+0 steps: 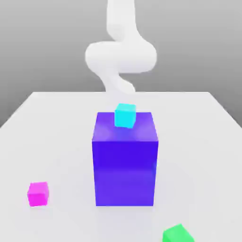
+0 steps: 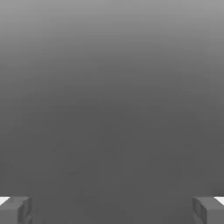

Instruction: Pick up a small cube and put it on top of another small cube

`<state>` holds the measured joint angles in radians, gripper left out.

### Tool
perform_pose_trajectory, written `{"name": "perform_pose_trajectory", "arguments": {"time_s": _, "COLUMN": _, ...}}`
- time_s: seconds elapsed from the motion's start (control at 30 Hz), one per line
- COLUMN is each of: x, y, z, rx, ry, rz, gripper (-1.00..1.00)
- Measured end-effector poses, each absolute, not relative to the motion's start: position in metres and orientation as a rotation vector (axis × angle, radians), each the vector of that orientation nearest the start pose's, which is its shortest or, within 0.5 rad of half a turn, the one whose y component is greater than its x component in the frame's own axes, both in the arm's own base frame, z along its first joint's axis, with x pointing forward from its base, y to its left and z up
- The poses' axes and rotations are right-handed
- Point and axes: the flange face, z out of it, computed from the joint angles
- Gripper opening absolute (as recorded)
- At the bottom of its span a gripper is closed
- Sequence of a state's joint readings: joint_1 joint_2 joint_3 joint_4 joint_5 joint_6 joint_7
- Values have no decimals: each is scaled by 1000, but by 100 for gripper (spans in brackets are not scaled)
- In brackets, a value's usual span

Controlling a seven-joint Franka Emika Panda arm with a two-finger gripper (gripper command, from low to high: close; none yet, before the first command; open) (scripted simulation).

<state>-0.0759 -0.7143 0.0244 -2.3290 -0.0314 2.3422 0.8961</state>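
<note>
Green cube [image 1: 177, 234] sat nearest, magenta cube [image 1: 38, 194] apart on the surface [image 1: 56, 142]. Gripper [image 2: 112, 210] was spread wide, empty, apparently aimed off-scene. Best approach: descend vertically, centred over magenta.

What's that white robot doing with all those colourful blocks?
Nothing is being held right now. The white robot arm stands behind the big blue-purple block, and its claw is open with nothing between the fingers. A small cyan cube sits on top of the big block. The small glossy magenta-pink cube lies on the white table, towards the exterior view's left, and a small green cube lies near the front edge.
</note>
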Motion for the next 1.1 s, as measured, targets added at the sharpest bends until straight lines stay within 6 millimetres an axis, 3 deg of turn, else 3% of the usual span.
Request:
{"name": "perform_pose_trajectory", "arguments": {"time_s": 0.2, "x": 434, "y": -77, "z": 559, "rx": -2347, "ry": 1696, "rz": -804, "gripper": 0}}
{"name": "perform_pose_trajectory", "arguments": {"time_s": 0.4, "x": 448, "y": -146, "z": 442, "rx": -2164, "ry": 2116, "rz": -600, "gripper": 0}}
{"name": "perform_pose_trajectory", "arguments": {"time_s": 0.57, "x": 430, "y": -195, "z": 346, "rx": -1939, "ry": 2420, "rz": -403, "gripper": 0}}
{"name": "perform_pose_trajectory", "arguments": {"time_s": 0.73, "x": 389, "y": -235, "z": 257, "rx": -1629, "ry": 2684, "rz": -186, "gripper": 0}}
{"name": "perform_pose_trajectory", "arguments": {"time_s": 0.87, "x": 360, "y": -240, "z": 196, "rx": -1411, "ry": 2806, "rz": -25, "gripper": 0}}
{"name": "perform_pose_trajectory", "arguments": {"time_s": 1.03, "x": 356, "y": -241, "z": 138, "rx": -1374, "ry": 2823, "rz": -1, "gripper": 0}}
{"name": "perform_pose_trajectory", "arguments": {"time_s": 1.07, "x": 355, "y": -240, "z": 130, "rx": -1375, "ry": 2823, "rz": 0, "gripper": -100}}
{"name": "perform_pose_trajectory", "arguments": {"time_s": 1.1, "x": 355, "y": -240, "z": 130, "rx": -1375, "ry": 2823, "rz": 0, "gripper": -100}}
